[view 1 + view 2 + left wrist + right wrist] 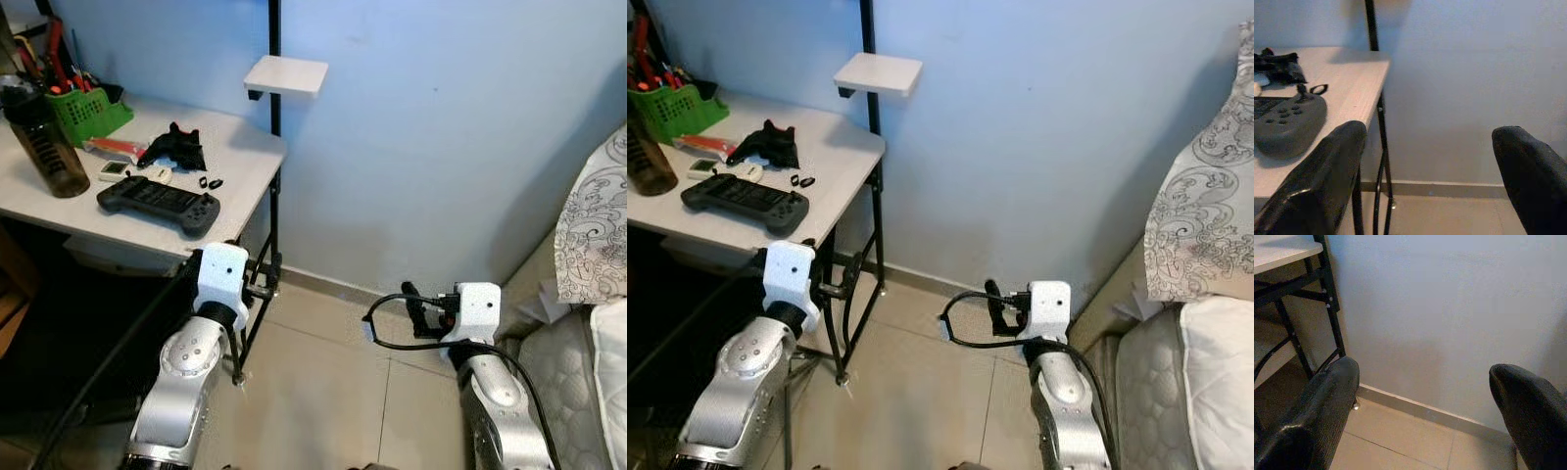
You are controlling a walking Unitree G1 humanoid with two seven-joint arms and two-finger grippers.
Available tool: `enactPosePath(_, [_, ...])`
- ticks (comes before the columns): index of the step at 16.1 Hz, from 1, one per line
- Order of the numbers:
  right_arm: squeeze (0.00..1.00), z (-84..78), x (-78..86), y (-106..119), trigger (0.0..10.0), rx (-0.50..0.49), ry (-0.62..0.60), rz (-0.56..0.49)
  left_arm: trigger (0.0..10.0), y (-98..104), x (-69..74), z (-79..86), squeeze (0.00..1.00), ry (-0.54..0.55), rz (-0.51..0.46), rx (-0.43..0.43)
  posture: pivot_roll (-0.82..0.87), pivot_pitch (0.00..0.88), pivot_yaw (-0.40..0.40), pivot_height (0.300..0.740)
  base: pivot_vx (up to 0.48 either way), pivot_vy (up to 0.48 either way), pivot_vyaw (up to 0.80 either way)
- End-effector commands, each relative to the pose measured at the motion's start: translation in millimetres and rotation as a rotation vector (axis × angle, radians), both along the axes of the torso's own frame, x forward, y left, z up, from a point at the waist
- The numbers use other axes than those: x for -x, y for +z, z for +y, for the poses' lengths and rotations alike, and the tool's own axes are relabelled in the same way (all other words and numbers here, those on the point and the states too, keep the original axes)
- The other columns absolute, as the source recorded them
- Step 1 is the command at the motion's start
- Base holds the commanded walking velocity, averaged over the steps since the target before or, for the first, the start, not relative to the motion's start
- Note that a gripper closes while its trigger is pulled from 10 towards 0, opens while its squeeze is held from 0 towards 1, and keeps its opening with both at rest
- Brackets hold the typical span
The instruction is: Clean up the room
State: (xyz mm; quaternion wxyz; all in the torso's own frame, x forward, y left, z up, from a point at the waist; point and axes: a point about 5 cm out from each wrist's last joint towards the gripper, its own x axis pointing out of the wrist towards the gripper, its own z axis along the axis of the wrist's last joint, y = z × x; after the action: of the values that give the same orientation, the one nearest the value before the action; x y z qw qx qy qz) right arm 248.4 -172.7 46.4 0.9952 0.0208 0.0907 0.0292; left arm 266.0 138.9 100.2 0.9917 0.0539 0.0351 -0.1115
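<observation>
I am standing in a small bedroom in a home. A bed is sitting on my right, with a quilted mattress (568, 372) and a bedsheet with grey swirls (593, 225) hanging over it. A white desk (240, 162) on thin black legs is standing against a plain blue wall (441, 137). On the desk, a dark game controller (157, 204) is lying near a tall dark bottle (41, 137) and a green basket (88, 113) holding pens and tools. A little white shelf (286, 74) is sticking out from a black pole. Pale tiles (323, 392) are covering the floor.
</observation>
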Motion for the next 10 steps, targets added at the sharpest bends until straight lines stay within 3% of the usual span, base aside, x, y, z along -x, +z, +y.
enactPosePath(1, [1.00,-6.3,-0.4,2,10.0,0.011,-0.020,-0.020,10.0,7,-0.6,2.9,1.00,0.022,-0.032,-0.017,0.05,0.000,-0.036,0.740,0.000,0.000,0.00])
enactPosePath(3, [1.00,-4.9,0.5,4,10.0,0.011,0.009,-0.044,10.0,16,-0.4,6.0,1.00,0.030,-0.086,-0.032,0.05,0.000,-0.033,0.740,0.000,0.000,0.00])
enactPosePath(4, [1.00,-6.7,0.4,3,10.0,0.030,-0.009,-0.040,10.0,13,-1.1,5.7,1.00,0.017,-0.061,-0.007,0.05,0.000,-0.030,0.740,0.000,0.000,0.00])
enactPosePath(5, [1.00,-8.7,-1.0,3,10.0,0.061,-0.027,-0.033,10.0,16,0.1,-1.5,1.00,-0.069,-0.058,0.098,0.04,0.000,-0.023,0.740,0.000,0.000,0.00])
enactPosePath(6, [0.25,-8.2,-4.0,2,10.0,0.070,-0.018,-0.021,10.0,14,-3.1,-2.7,0.43,-0.065,-0.052,0.034,0.04,0.000,-0.023,0.740,0.000,-0.480,0.00])
enactPosePath(7, [0.00,-2.9,-11.7,3,10.0,0.076,0.000,-0.022,10.0,11,-9.6,-7.5,0.00,-0.058,-0.036,0.040,0.03,0.000,-0.015,0.740,0.000,-0.465,-0.76])
enactPosePath(9, [0.00,-0.2,-14.6,5,10.0,0.067,0.006,-0.032,10.0,10,-16.5,-6.3,0.00,-0.029,-0.041,0.035,0.02,0.000,-0.018,0.740,0.000,-0.223,-0.74])
enactPosePath(10, [0.00,-0.3,-12.8,2,10.0,0.096,0.006,-0.018,10.0,12,-18.8,-7.3,0.00,-0.070,-0.037,0.071,0.02,0.000,-0.020,0.740,0.000,0.000,-0.72])
